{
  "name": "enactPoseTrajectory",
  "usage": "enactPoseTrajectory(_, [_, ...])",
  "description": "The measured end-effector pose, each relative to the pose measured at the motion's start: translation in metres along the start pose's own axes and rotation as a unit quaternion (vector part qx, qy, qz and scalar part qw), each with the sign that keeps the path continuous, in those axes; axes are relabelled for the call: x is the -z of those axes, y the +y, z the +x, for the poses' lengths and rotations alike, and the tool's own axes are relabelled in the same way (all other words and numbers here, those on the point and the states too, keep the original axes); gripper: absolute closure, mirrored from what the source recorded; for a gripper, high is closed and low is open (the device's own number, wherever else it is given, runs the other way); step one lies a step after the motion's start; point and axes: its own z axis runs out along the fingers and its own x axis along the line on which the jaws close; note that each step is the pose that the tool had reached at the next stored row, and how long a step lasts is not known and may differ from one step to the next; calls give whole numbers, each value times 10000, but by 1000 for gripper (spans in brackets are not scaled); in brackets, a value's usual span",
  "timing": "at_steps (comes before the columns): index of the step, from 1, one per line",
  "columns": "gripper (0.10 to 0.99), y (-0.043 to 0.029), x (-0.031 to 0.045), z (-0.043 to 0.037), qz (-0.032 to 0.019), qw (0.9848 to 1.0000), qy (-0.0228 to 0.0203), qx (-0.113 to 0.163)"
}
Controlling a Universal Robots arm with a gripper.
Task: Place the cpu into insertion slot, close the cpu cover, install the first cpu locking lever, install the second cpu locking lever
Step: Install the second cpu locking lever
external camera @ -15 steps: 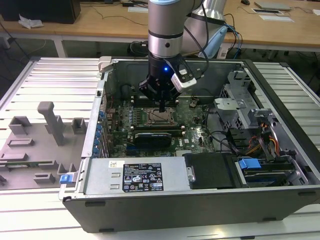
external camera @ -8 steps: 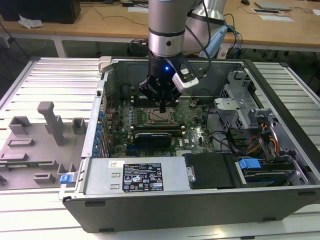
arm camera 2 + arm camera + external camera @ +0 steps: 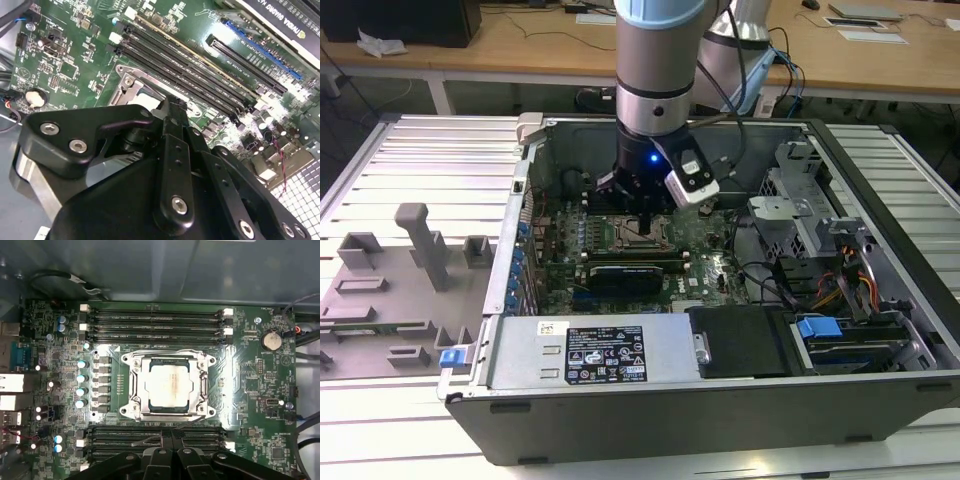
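Two steps look done, judging by the first wrist view: the cpu lies flat in the insertion slot, pale top showing, and the cpu cover lies down around it as a metal frame. The step in hand, I judge, is a locking lever. One thin wire lever slants out from the socket's edge across the nearer memory slots and is not tucked in (whether it counts as the first or the second I cannot tell). The gripper hangs over the green board just beside that edge of the socket. Its fingers are pressed together with nothing seen between them; in the second wrist view the tips sit close above the socket corner, though contact cannot be made out. Latching such a lever would call for a sideways-and-down push with the closed tips, kept off the chip and the memory slots.
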Motion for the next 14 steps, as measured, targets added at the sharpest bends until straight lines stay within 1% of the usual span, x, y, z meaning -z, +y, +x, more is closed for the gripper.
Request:
enactPoseTrajectory(2, [980,-17,-26,27,-35,10000,-1,-1])
enactPoseTrajectory(6, [980,-27,-91,67,-45,10000,-1,-1])
enactPoseTrajectory(9, [980,-35,-169,114,-75,10000,-2,-2])
enactPoseTrajectory(10, [980,-36,-180,123,-81,10000,-2,-2])
enactPoseTrajectory(12, [980,-45,-206,159,-119,9999,-2,-3])
enactPoseTrajectory(14, [980,-70,-221,202,-176,9998,-3,-5])
